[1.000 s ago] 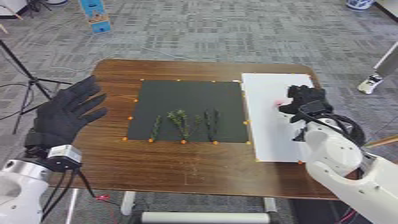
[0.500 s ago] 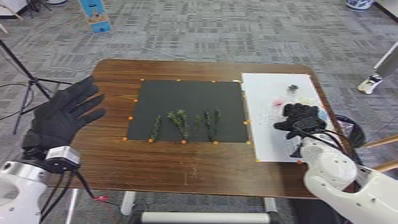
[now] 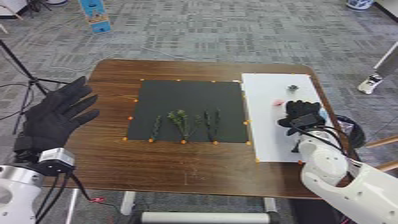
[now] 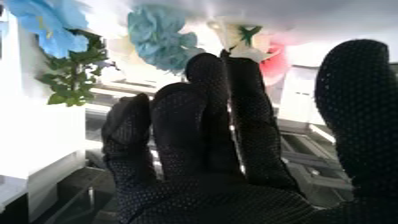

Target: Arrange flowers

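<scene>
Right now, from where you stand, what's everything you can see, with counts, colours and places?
Table: one, brown, centre
Mat: one, dark, mid-table
Sprigs: several, green, on the mat's near half
Sheet: one, white, table's right side
Pink flower: one, pink, on the sheet
Other flowers: several, blue, teal and white, beyond the right fingers, wrist view
Tripod: one, black, left floor
Floor: one, grey, around the table
Left hand: one, black, table's left edge
Right hand: one, black, over the sheet

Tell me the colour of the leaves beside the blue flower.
Green; the leaves show best in the right wrist view.
</scene>
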Controlling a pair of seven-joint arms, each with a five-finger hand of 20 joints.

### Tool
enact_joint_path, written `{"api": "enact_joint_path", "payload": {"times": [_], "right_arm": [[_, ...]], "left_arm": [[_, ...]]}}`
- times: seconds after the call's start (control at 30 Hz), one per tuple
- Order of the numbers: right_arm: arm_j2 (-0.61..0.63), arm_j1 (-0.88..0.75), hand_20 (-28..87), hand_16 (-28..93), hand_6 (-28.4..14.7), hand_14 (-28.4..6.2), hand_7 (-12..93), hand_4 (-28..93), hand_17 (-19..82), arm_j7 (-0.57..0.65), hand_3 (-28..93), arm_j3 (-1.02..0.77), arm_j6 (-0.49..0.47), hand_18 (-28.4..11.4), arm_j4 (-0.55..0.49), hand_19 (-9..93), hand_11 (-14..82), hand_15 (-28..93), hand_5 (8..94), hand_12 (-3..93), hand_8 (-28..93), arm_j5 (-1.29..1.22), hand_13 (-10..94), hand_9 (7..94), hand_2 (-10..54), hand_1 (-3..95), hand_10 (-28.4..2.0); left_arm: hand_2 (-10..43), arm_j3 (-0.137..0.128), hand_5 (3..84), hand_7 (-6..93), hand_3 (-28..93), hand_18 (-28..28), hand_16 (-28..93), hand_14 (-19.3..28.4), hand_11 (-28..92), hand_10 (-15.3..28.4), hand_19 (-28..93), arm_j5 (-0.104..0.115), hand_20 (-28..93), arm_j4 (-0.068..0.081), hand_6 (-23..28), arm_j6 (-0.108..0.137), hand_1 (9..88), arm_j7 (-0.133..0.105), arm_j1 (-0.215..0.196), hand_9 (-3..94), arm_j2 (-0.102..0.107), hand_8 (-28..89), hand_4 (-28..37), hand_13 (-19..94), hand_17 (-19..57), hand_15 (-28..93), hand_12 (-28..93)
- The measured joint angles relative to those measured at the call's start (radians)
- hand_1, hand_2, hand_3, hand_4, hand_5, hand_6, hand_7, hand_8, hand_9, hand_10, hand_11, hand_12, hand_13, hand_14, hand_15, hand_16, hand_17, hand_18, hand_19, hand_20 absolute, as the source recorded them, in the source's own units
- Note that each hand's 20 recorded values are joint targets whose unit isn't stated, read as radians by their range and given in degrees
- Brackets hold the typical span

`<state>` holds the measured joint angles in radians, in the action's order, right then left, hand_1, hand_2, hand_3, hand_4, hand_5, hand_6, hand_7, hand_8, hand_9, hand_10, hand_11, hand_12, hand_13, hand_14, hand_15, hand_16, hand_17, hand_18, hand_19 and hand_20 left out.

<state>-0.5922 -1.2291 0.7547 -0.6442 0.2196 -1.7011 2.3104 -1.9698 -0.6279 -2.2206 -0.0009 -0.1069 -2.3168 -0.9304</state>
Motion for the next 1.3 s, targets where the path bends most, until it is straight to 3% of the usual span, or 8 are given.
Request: {"api": "enact_joint_path", "payload": {"times": [0.23,0.37,0.67,0.9,1.03,1.2,1.23,1.3], "right_arm": [[-0.01,0.077,53,42,1.2,-8.4,48,-28,33,0.01,77,0.085,0.087,-21.6,0.063,88,42.0,79,66.1,61.9,10,0.033,65,71.9,-9.5,48.7,-8.3],[-0.02,0.116,53,42,1.5,-7.9,48,-28,35,0.017,79,0.137,0.159,-21.8,0.105,89,42.6,80,68.4,63.5,11,0.081,68,73.9,-9.5,49.9,-7.6],[-0.018,0.119,54,44,1.7,-8.4,49,-24,35,0.008,83,0.141,0.161,-22.1,0.106,90,43.8,81,68.7,65.4,16,0.082,68,74.2,-9.5,47.4,-7.7],[0.023,0.106,54,44,1.5,-8.5,49,-23,35,-0.02,83,0.145,0.172,-22.2,0.023,90,44.1,81,68.6,66.0,17,0.074,68,74.3,-9.5,47.0,-7.7],[0.047,0.138,54,45,1.3,-8.8,49,-23,34,-0.037,82,0.18,0.198,-22.2,-0.047,90,44.2,82,68.0,67.0,17,0.079,67,73.7,-9.5,47.4,-7.9],[0.047,0.194,56,46,-1.3,-10.2,36,-28,30,-0.035,79,0.192,0.168,-22.6,-0.081,87,54.4,82,62.1,55.1,10,0.078,61,62.9,-9.5,38.5,-12.2],[0.046,0.202,56,46,-1.9,-10.5,36,-28,30,-0.032,81,0.188,0.138,-22.6,-0.082,87,56.8,82,61.0,50.5,-2,0.073,60,60.9,-9.5,36.2,-13.3],[0.046,0.202,56,46,-3.1,-11.4,35,-28,29,-0.025,82,0.162,0.055,-22.8,-0.085,86,57.8,82,59.5,48.3,-10,0.065,59,57.9,-9.5,32.6,-14.5]], "left_arm": [[-6.7,-0.002,27.0,16.0,69,21.8,4,13.1,13,10.8,41,0.0,8,-0.001,2.2,0.002,21.7,-0.003,-0.003,24.1,-0.003,-8,-28.3,20,-12.0,17,16],[-6.8,-0.004,27.1,16.1,69,21.8,4,13.1,13,10.9,41,0.0,8,-0.002,2.2,0.002,21.5,-0.005,-0.003,24.1,-0.004,-8,-28.3,20,-12.0,17,16],[-6.5,-0.014,27.1,16.1,69,21.8,4,13.1,13,10.8,41,0.0,8,-0.002,2.2,0.004,21.4,-0.008,-0.005,24.1,-0.004,-9,-28.3,20,-12.0,17,16],[-6.6,-0.033,27.2,15.6,69,22.2,4,13.1,13,10.8,41,0.0,8,-0.007,2.3,0.003,21.2,-0.016,-0.015,24.1,-0.004,-8,-28.3,20,-12.0,17,16],[-6.6,-0.048,27.2,15.7,69,22.2,4,13.1,13,10.8,41,0.0,8,-0.008,2.3,0.003,21.2,-0.018,-0.016,24.1,-0.003,-8,-28.3,20,-12.0,17,16],[-6.6,-0.048,27.2,15.4,69,22.1,4,13.1,13,10.8,41,0.0,8,-0.008,2.4,0.002,21.2,-0.019,-0.015,24.1,-0.001,-8,-28.3,20,-12.0,17,16],[-6.6,-0.048,27.3,15.4,69,22.1,4,13.1,13,10.9,41,0.0,8,-0.008,2.4,0.002,21.2,-0.019,-0.015,24.1,-0.001,-8,-28.3,20,-12.0,17,16],[-6.6,-0.047,27.3,15.4,69,22.1,4,13.1,13,10.9,41,0.0,8,-0.008,2.3,0.002,21.3,-0.019,-0.016,24.1,-0.001,-8,-28.3,20,-12.0,17,16]]}}
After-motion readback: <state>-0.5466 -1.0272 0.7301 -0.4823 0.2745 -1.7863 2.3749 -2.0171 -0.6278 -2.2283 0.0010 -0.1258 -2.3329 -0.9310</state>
